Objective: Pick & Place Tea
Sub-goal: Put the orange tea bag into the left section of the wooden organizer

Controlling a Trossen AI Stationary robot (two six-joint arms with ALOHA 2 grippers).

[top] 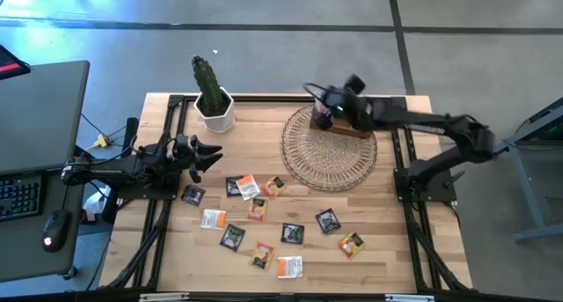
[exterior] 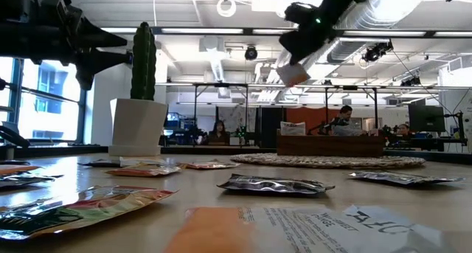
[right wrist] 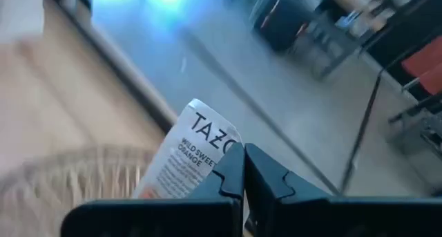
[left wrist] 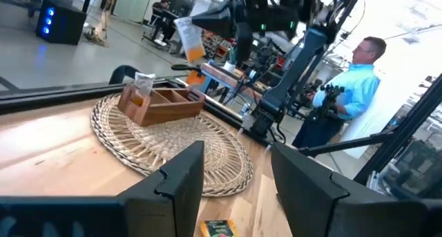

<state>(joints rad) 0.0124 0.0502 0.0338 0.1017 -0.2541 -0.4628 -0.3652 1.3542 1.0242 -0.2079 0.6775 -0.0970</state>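
Down at table level the loose tea sachets (exterior: 274, 184) fill the foreground, flat and scattered, a silvery one in the middle and an orange-and-white one at the near edge; from above you can count about a dozen of them (top: 255, 209) spread across the front half of the wooden table (top: 396, 258), none of them in the box yet bar what's already there.

Left gripper (top: 209, 150) waits at the left edge by the potted cactus (top: 211, 91), fingers spread, nothing between them; it's just watching.

Now the action, farther back: the right gripper (top: 327, 110) hangs in the air over the far rim of the wicker mat (top: 330, 152), jaws pressed together on one orange-and-white sachet (right wrist: 186, 154); its own wrist view shows the pinch plainly, fingers meeting on the sachet's edge, print readable.

So this looks like the carry-and-place step, sachet airborne, not yet delivered; the next move, I'd judge, calls for lowering it over a free compartment of the wooden box (left wrist: 159, 106), lining it up edge-down, then letting go.

The left wrist view is the one that earns its keep here; it shows the box on the mat with a sachet already standing in its near end, and the held sachet (left wrist: 188, 40) dangling above and behind it; overhead, the arm hides most of the box; the low view shows the height off the table (exterior: 293, 74), with people at desks far behind.
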